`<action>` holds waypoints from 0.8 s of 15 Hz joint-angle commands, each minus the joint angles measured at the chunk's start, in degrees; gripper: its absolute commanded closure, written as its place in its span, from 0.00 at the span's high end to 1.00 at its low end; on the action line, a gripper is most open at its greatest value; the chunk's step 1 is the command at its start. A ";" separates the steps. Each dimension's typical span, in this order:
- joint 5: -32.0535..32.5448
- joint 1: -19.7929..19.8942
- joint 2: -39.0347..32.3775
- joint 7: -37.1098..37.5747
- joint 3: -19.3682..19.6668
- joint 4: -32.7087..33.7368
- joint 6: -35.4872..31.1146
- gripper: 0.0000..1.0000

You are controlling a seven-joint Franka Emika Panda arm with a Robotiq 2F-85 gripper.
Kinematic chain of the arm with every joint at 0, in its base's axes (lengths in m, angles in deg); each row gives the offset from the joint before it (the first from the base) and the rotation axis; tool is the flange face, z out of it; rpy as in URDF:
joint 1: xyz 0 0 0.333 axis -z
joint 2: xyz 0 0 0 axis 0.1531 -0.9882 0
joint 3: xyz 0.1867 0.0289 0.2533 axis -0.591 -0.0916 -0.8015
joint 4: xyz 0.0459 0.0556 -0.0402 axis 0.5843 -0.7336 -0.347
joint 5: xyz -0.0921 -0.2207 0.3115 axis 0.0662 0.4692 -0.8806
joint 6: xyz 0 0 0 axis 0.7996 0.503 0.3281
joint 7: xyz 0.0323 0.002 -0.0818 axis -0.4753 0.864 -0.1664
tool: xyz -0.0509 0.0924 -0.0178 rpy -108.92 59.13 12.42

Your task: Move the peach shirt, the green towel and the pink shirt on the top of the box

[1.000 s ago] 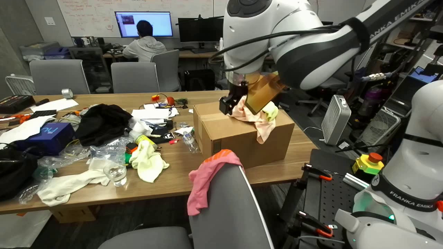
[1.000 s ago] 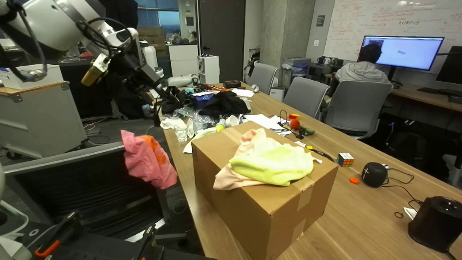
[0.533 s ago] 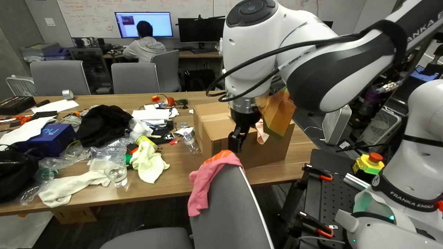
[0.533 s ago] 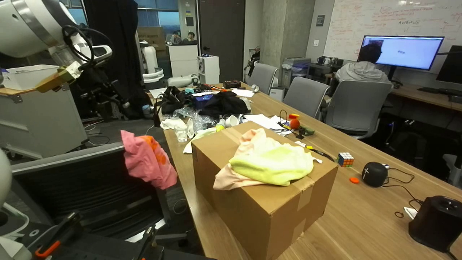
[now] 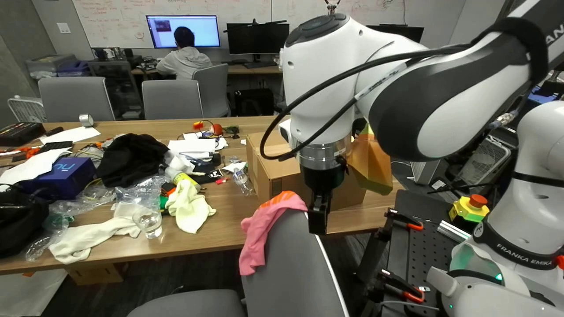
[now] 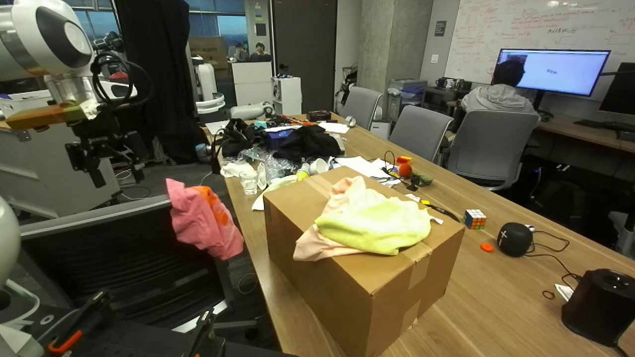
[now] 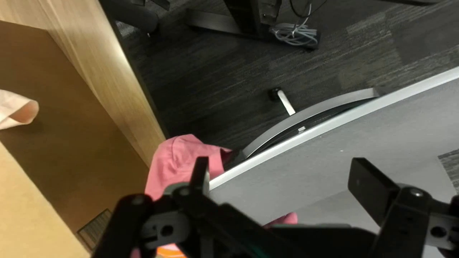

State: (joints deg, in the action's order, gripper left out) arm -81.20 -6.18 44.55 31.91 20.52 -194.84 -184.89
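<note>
As the box (image 6: 327, 287) stands: peach shirt (image 6: 349, 197) and towel (image 6: 374, 227) lie on its top, the towel over the shirt, one peach corner hanging down the side; two of three look done.
Pink shirt (image 6: 193, 225): off the box, draped over a top corner of the chair (image 5: 291, 264); it seems the only piece left.
Gripper (image 7: 281, 173): empty, fingers spread wide, hanging near the pink shirt and apparently above the chair; lining up a grasp looks like the step in hand.
Chair: its back, rather than cloth, fills most of the gap between the fingers in the wrist view, so closing there might miss the shirt or pinch the rim.
Table (image 5: 224, 231): cluttered, with bottle (image 5: 241, 181), glass (image 5: 148, 222), black cloth (image 5: 134, 158) and pale cloth (image 5: 188, 207) off one end of the box, the last near the towel in hue; cube (image 6: 475, 219) and speaker (image 6: 514, 239) sit elsewhere on it.
Amber panel (image 5: 372, 165): at the wrist end of the arm (image 5: 324, 57), and with it hiding most of the box's load in an exterior view.
</note>
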 commanded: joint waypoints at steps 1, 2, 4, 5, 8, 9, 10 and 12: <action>-1.35 -0.46 -3.48 -2.96 -1.37 0.36 -3.00 1.00; -0.18 -0.44 -4.48 -2.34 -1.72 0.35 -4.40 1.00; 2.62 -0.36 -6.79 -1.08 -2.18 0.53 -7.46 1.00; 4.14 -0.27 -7.84 -0.33 -2.13 0.57 -9.29 1.00; 10.54 -0.20 -10.22 3.64 -1.27 1.17 -15.00 1.00; 13.56 -0.11 -10.85 5.77 -0.65 1.45 -16.78 1.00; 15.73 -0.11 -11.38 7.16 -0.11 2.02 -17.54 1.00; 21.59 -0.15 -11.89 11.47 1.24 3.13 -19.02 1.00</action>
State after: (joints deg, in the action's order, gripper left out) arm -66.72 -6.32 34.19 37.87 20.05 -194.01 -201.22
